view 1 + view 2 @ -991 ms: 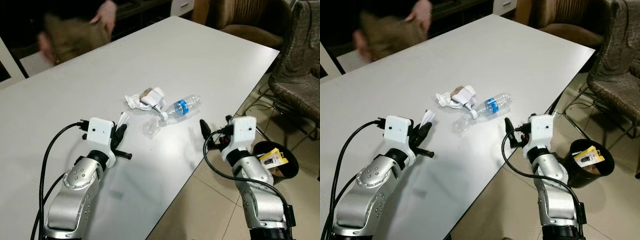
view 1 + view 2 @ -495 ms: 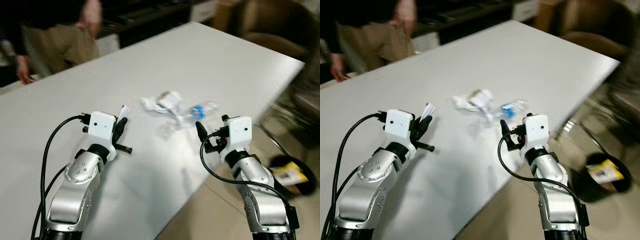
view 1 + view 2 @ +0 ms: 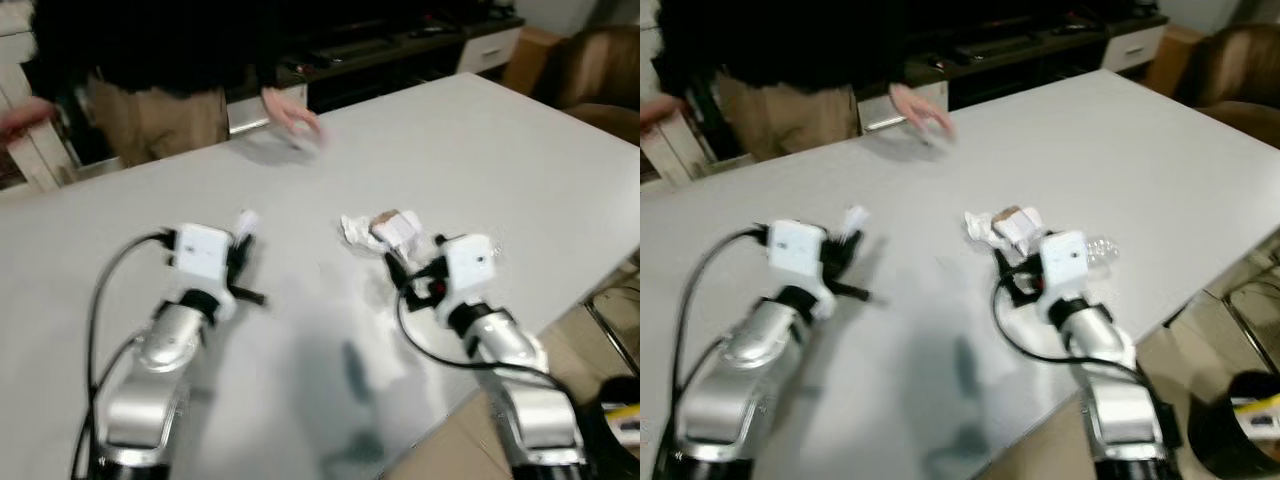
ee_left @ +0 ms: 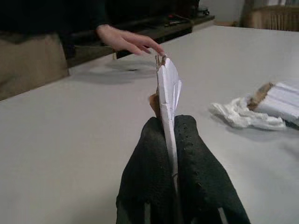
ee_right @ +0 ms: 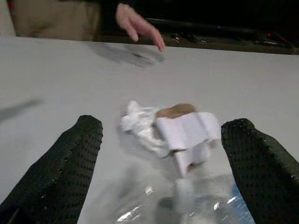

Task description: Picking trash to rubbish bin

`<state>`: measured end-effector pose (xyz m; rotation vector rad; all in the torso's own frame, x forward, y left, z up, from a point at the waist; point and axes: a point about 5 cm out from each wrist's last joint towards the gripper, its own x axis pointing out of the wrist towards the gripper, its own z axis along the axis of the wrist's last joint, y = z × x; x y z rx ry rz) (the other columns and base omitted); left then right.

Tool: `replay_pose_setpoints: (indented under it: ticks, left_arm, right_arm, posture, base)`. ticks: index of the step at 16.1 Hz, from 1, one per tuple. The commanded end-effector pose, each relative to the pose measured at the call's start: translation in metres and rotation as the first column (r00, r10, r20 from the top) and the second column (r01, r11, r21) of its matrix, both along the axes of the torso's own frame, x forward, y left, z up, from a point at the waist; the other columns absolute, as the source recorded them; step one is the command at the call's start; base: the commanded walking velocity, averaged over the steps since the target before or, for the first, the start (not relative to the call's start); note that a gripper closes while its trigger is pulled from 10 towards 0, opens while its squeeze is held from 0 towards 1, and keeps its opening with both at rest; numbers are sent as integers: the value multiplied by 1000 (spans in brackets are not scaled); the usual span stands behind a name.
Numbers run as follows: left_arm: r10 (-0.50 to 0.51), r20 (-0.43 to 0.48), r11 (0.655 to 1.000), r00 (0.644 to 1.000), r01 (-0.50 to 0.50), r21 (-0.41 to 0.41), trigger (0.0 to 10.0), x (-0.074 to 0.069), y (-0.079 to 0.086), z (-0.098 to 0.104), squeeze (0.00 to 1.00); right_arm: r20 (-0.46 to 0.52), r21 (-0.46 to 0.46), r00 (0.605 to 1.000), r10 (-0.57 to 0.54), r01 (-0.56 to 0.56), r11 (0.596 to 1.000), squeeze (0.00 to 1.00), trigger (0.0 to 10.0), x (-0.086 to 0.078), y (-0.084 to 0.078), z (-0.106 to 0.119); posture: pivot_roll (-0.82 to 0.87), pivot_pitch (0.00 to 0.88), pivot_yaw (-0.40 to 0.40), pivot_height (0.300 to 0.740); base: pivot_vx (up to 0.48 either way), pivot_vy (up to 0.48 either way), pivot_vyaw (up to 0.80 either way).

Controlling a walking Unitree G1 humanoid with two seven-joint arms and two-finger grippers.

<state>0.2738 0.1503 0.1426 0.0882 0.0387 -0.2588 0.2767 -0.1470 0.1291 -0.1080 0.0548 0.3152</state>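
My left gripper [image 3: 238, 258] is over the white table [image 3: 520, 150], shut on a thin white paper scrap [image 4: 168, 88] that stands up between its fingers. A wad of crumpled white tissue and wrappers [image 3: 385, 228] lies mid-table, and a clear plastic bottle [image 3: 1098, 248] lies beside it. My right gripper [image 3: 398, 272] is just short of this pile and open. In the right wrist view its fingers [image 5: 70, 163] stand wide on either side of the wad [image 5: 177, 126], with the bottle [image 5: 187, 205] closer in. The black bin [image 3: 1240, 420] stands on the floor at the right.
A person stands at the table's far side, one hand [image 3: 292, 112] hovering over the tabletop. A brown armchair [image 3: 590, 60] is at the far right. The table's edge runs close to my right arm, with tiled floor beyond it.
The camera has swung left, shifting the whole picture. My right gripper has come in over the table, close to the trash pile. The person's hand now reaches over the table.
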Motion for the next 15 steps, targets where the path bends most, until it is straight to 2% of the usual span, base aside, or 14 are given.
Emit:
replay_pose_setpoints:
  ticks: [1, 8, 11, 15]
  left_arm:
    - [16, 17, 1000, 1000, -16, -1, 10000, -2, 5, 3, 0]
    - [6, -30, 1000, 1000, -5, 19, 10000, -5, 6, -5, 0]
    - [31, -49, 999, 998, -32, -24, 10000, -5, 8, -7, 0]
    - [42, -57, 999, 997, -44, -27, 10000, -7, 10, -9, 0]
  right_arm:
    - [10, 18, 1000, 13, -13, 1000, 0, 10000, 2, 4, 5]
    - [-8, 21, 1000, -3, 3, 1000, 0, 10000, -3, 1, 1]
    - [-14, 23, 1000, -3, 3, 1000, 0, 10000, -4, 0, -1]
    - [-16, 24, 999, 33, -32, 999, 0, 10000, -6, 3, -2]
  posture:
    - [-31, 23, -43, 740]
    - [-34, 11, -36, 740]
    - [-31, 6, -35, 740]
    - [-26, 0, -48, 740]
  base:
    - [0, 0, 0]
    - [0, 0, 0]
    - [0, 0, 0]
    - [0, 0, 0]
